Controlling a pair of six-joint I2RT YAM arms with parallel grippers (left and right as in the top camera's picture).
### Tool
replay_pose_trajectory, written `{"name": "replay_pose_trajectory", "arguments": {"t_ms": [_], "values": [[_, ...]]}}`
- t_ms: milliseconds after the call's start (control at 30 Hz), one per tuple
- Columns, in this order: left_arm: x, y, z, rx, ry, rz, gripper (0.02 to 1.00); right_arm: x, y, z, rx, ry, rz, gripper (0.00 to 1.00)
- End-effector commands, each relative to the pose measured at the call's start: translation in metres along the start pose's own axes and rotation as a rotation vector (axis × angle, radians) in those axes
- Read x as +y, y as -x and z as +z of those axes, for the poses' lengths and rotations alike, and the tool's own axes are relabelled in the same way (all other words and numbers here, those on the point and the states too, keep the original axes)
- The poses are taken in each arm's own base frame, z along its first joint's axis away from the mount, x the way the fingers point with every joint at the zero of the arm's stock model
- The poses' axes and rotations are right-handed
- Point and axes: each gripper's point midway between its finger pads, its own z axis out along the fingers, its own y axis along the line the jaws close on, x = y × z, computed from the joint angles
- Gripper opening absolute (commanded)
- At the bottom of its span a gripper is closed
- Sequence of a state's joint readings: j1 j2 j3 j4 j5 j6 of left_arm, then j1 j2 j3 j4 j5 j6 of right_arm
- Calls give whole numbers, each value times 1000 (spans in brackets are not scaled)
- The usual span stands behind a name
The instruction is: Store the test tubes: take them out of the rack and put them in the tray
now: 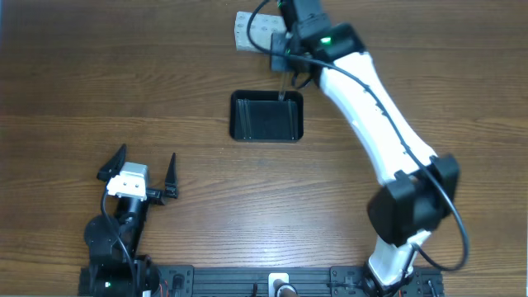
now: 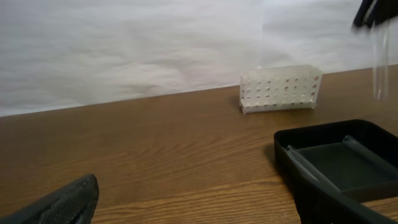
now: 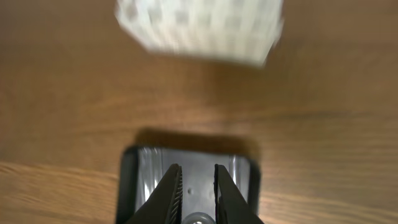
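- Currently the right gripper has its fingers nearly together, clamped on the top end of a clear test tube.
- That test tube hangs upright from the gripper, its lower end in the air above the black tray and not touching it.
- Seen from the right wrist, the gripper sits over the tray's edge on the side nearer the rack.
- The tray lies near the middle of the brown wooden surface. Two clear tubes seem to lie inside it along opposite walls, though they are faint.
- The white rack stands at about 12 o'clock from the tray, a little toward 11, apart from it on the bare wood. No tubes appear to remain in its holes.
- The left gripper rests at about 8 o'clock from the tray, well apart from it, fingers spread wide and holding nothing.
- From the left wrist, the rack shows beyond the tray against a pale backdrop.
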State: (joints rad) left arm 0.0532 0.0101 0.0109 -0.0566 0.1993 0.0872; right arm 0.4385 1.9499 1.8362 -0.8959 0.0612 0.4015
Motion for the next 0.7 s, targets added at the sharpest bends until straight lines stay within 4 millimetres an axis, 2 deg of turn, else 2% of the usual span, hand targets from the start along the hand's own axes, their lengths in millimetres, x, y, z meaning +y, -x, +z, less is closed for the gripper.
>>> {"name": "replay_pose_trajectory", "arguments": {"t_ms": [33, 200, 700], "values": [[0, -1, 0, 0, -4, 10, 1000, 3, -35, 39, 112, -17, 15, 47], [0, -1, 0, 0, -3, 10, 998, 4, -54, 66, 175, -39, 0, 36], [0, -1, 0, 0, -4, 10, 1000, -1, -79, 108, 237, -104, -12, 64]]}}
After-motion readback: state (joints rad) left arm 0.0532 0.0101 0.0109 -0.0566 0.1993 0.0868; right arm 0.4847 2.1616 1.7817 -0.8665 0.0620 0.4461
